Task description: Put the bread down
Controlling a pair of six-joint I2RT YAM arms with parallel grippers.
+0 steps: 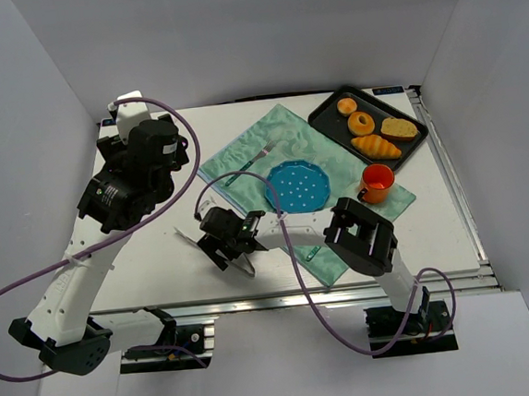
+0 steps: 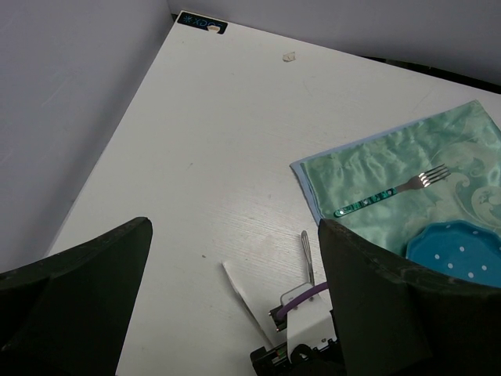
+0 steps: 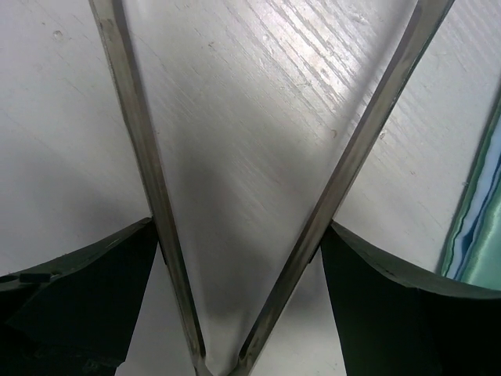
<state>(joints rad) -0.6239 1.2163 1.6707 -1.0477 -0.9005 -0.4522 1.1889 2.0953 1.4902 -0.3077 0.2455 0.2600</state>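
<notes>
Fingers [image 3: 78, 305] of my right gripper [image 1: 229, 236] are closing onto a pair of metal tongs [image 3: 141, 157]. One blade lies against the inside of each finger, and the blades spread in a V over bare table [image 1: 154, 263] with nothing between them. My left gripper [image 2: 235, 227] stands wide apart and holds nothing.

The bread is well away from me. Both pieces lie in the black tray [image 1: 330, 120] at the upper right of the overhead view: the lower bread ring [image 1: 361, 122] and, just above it, the upper bread ring [image 1: 347, 105]. From my tongs they lie up and to the right, beyond the blue plate [image 1: 298, 186]. The tongs point toward the upper left, away from the tray, so I judge that I must swing round before I reach. Being round, the rings have no long axis, so the blades could close from any side. My right arm looks the nearer one, since its base sits below the tray's side of the table.

A croissant [image 1: 376, 146] and a bun [image 1: 398, 128] share the tray, close beside the rings, and an orange cup [image 1: 377, 181] stands near the tray's lower corner, beside the line from tray to plate. The plate rests on a green cloth [image 1: 341, 168] that could slip or wrinkle, while the table itself is white, flat and hard. White walls close in at the left, the right and the top of the frame, leaving little room past the tray.
</notes>
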